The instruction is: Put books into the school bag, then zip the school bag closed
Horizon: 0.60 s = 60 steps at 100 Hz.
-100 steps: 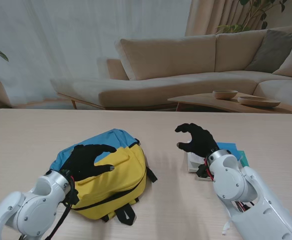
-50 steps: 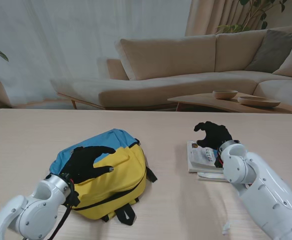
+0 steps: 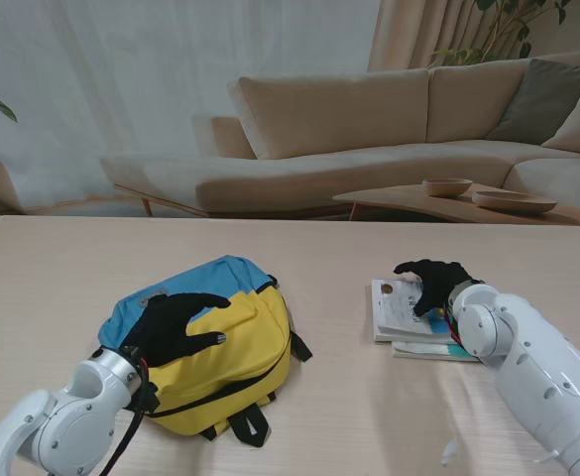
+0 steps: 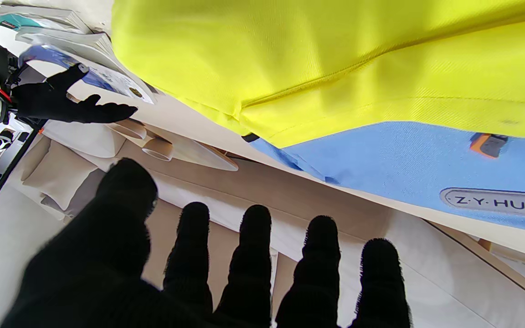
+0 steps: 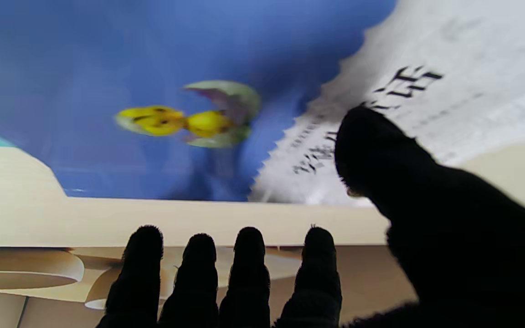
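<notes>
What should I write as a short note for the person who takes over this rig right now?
Left hand: open, fingers spread over the yellow and blue school bag, not gripping.
Right hand: open, over the stack of books on the table, to the right of the bag; nothing lifted.
Done: no book seen entering the bag.
Left: grasp the books, pack them, zip the bag closed.
</notes>
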Tool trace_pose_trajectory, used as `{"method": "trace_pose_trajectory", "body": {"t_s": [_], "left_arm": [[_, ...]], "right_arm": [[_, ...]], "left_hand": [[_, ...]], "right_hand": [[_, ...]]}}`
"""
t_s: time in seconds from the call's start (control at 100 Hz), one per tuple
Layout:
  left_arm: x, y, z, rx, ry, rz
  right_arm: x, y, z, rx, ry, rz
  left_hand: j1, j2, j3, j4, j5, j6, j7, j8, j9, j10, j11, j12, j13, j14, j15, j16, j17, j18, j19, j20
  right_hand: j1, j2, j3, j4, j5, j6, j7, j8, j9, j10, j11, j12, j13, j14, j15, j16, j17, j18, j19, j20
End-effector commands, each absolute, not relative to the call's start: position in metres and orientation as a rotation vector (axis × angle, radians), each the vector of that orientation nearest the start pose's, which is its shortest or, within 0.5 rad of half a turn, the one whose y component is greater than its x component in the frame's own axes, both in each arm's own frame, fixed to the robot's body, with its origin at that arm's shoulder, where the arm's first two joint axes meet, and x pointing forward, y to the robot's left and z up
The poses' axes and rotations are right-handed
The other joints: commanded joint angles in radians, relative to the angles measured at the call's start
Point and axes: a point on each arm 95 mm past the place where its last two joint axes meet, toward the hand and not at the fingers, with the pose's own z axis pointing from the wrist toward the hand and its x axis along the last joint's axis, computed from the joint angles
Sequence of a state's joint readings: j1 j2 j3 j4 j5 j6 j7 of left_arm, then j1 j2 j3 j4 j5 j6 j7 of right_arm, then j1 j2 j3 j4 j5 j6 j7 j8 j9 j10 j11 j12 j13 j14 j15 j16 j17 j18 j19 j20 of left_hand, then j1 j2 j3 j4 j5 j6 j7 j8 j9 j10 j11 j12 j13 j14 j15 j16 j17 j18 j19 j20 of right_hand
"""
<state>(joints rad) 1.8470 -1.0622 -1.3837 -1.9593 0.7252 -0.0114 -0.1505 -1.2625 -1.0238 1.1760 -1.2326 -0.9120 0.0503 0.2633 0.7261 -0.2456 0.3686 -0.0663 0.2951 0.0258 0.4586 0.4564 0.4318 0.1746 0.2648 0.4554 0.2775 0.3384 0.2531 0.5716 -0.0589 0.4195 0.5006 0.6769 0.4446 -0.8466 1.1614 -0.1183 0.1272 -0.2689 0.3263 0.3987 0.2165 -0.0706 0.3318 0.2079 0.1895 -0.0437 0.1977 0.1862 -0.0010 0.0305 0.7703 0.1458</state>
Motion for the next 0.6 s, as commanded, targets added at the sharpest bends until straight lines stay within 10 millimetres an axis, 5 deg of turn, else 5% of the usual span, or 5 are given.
{"method": "trace_pose_trajectory", "body": {"t_s": [0.0, 0.14, 0.36, 0.46, 0.59], "left_arm": [[0.330, -0.002, -0.282, -1.491, 1.472, -1.679], [0.331, -0.001, -0.282, -1.491, 1.469, -1.679], [0.331, -0.001, -0.282, -1.496, 1.468, -1.678], [0.331, -0.001, -0.282, -1.504, 1.462, -1.682], [0.331, 0.000, -0.282, -1.505, 1.453, -1.687]], "right_arm": [[0.479, -0.107, -0.352, 1.527, 1.625, 1.006], [0.480, -0.112, -0.359, 1.550, 1.665, 0.963], [0.483, -0.114, -0.374, 1.556, 1.637, 0.979], [0.485, -0.113, -0.379, 1.526, 1.615, 1.007], [0.487, -0.111, -0.384, 1.483, 1.599, 1.042]], "left_hand": [[0.000, -0.005, 0.036, 0.037, -0.002, -0.008, 0.008, -0.005, -0.005, -0.012, -0.002, -0.007, -0.020, -0.008, -0.027, -0.012, -0.007, -0.019, -0.045, 0.022], [-0.002, -0.006, 0.040, 0.036, -0.003, -0.007, 0.008, -0.005, -0.005, -0.012, -0.002, -0.008, -0.019, -0.009, -0.026, -0.012, -0.006, -0.019, -0.048, 0.026], [-0.005, -0.003, 0.044, 0.036, -0.008, -0.007, 0.007, -0.007, -0.004, -0.013, 0.000, -0.007, -0.020, -0.009, -0.024, -0.013, -0.004, -0.018, -0.051, 0.031], [-0.007, -0.001, 0.043, 0.035, -0.006, -0.006, 0.007, -0.007, 0.000, -0.011, 0.003, -0.005, -0.018, -0.009, -0.023, -0.012, -0.003, -0.018, -0.051, 0.033], [-0.008, 0.000, 0.041, 0.035, -0.006, -0.004, 0.007, -0.008, 0.005, -0.011, 0.011, 0.000, -0.019, -0.009, -0.022, -0.012, -0.001, -0.018, -0.052, 0.035]], "right_hand": [[-0.025, -0.049, -0.029, -0.041, -0.021, -0.012, -0.216, 0.132, -0.030, -0.048, -0.128, -0.060, -0.066, -0.027, -0.044, -0.037, -0.033, -0.030, -0.046, -0.046], [-0.033, -0.054, -0.027, -0.044, 0.007, 0.037, -0.350, 0.127, -0.038, -0.035, -0.197, -0.092, -0.074, -0.033, -0.091, -0.063, -0.046, -0.036, -0.072, -0.064], [0.019, -0.096, 0.032, -0.042, 0.000, 0.060, -0.310, 0.226, -0.026, -0.014, 0.176, 0.069, -0.008, -0.015, 0.035, 0.006, 0.013, -0.009, -0.021, -0.033], [0.060, -0.148, 0.091, -0.047, 0.011, 0.067, -0.170, 0.313, 0.013, -0.012, 0.426, 0.157, 0.062, -0.013, 0.146, 0.068, 0.061, 0.011, 0.062, 0.023], [0.098, -0.208, 0.149, -0.056, 0.054, 0.135, 0.168, 0.138, 0.123, 0.005, 0.555, 0.209, 0.159, -0.020, 0.310, 0.157, 0.134, 0.028, 0.178, 0.111]]}}
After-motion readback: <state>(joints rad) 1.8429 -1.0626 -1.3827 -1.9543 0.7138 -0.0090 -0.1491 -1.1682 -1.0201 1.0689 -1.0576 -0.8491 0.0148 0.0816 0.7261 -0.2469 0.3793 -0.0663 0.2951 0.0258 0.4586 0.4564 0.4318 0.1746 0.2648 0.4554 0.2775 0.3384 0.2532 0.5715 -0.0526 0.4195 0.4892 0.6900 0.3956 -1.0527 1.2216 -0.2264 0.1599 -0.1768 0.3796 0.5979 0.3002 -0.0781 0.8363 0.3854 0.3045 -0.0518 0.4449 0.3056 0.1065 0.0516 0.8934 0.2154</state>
